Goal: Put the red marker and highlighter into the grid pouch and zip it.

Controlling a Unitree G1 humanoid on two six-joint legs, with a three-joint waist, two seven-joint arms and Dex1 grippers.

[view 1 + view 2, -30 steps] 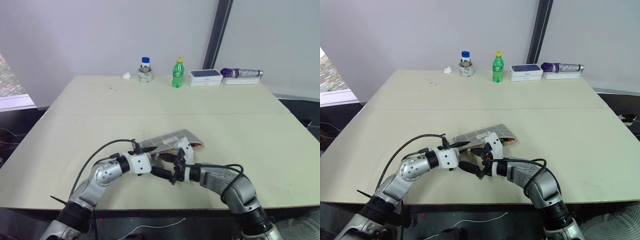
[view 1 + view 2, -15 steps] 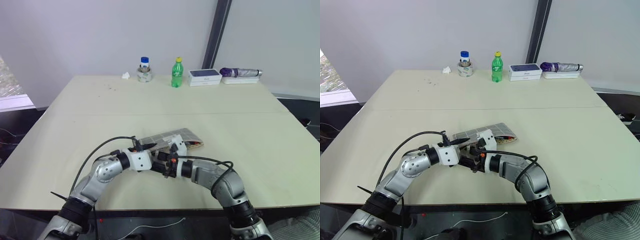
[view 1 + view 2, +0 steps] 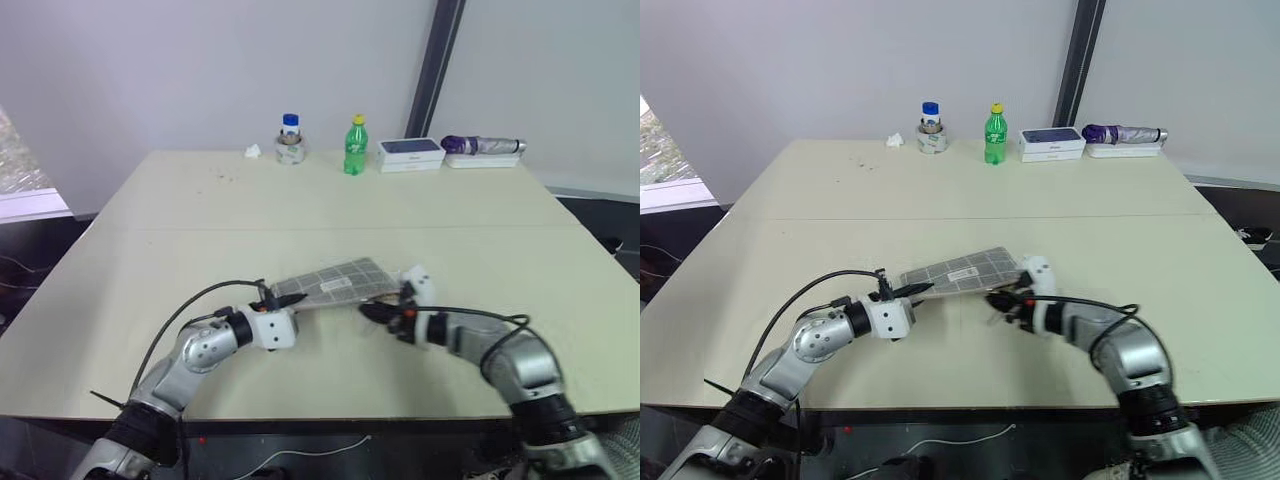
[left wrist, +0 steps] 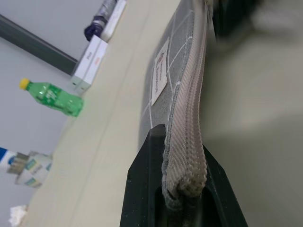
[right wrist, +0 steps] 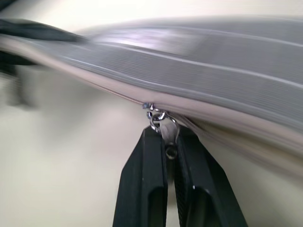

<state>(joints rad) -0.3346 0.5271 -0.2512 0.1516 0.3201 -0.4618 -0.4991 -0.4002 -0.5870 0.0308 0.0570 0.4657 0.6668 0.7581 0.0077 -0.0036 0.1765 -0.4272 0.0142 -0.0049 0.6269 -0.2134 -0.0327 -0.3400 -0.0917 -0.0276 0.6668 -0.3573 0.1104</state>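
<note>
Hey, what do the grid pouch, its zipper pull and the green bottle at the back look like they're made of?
The grid pouch looks like woven grey fabric, matte, with a ribbed tape edge along the zipper. The zipper pull, pinched in the right claw, looks like shiny silver metal with small links. The green bottle is probably clear-tinted plastic, glossy, with a yellow cap. The left claw clamps the pouch's end.

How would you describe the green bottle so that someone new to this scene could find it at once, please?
Start at the table and look to its far edge by the wall, where a row of small items stands. The green bottle is near the middle of that row, between a tape roll topped by a blue-capped jar and a white box. It alone is green, with a yellow cap.
</note>
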